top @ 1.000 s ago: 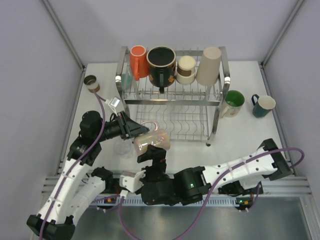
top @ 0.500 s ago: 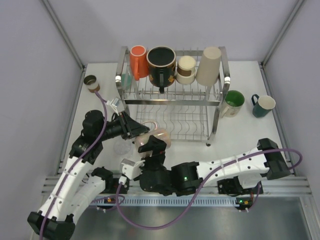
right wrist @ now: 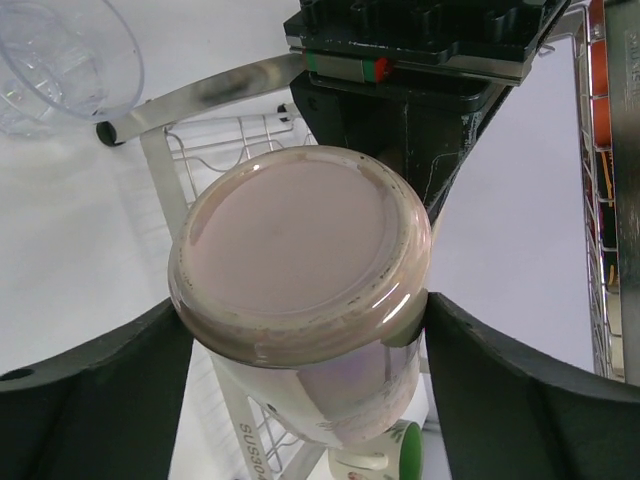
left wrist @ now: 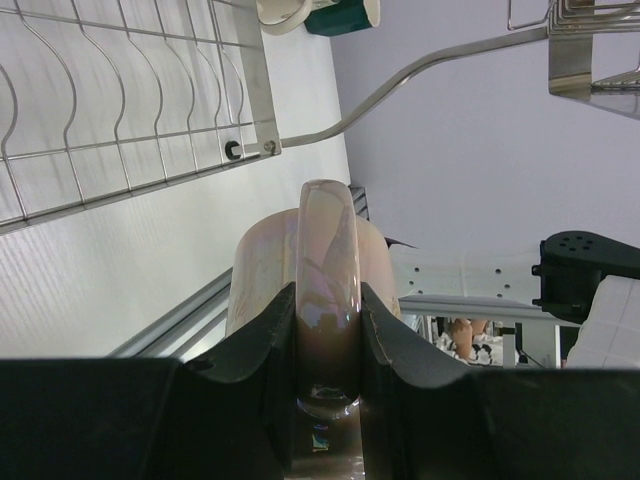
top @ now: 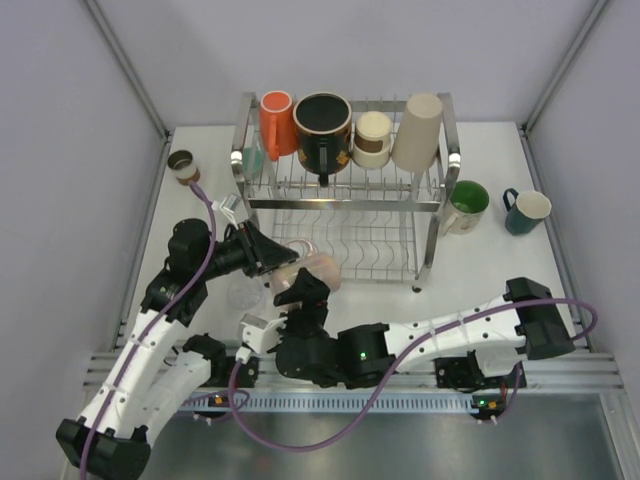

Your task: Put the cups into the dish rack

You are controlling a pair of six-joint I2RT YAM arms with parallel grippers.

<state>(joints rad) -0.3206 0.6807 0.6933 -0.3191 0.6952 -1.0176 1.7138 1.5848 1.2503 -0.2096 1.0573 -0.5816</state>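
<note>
Pink mug point(top: 318, 268) stays pinched in left tool point(left wrist: 328, 310); wide right tool point(right wrist: 305, 300) has crept closer.

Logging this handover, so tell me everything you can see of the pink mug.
The pink mug is glossy, pearly pink, ceramic by its look, with a loop handle and a flat round base. It is held on its side near the lower tier of the dish rack. The left gripper pinches its handle; the right gripper straddles its base, contact unclear.
</note>
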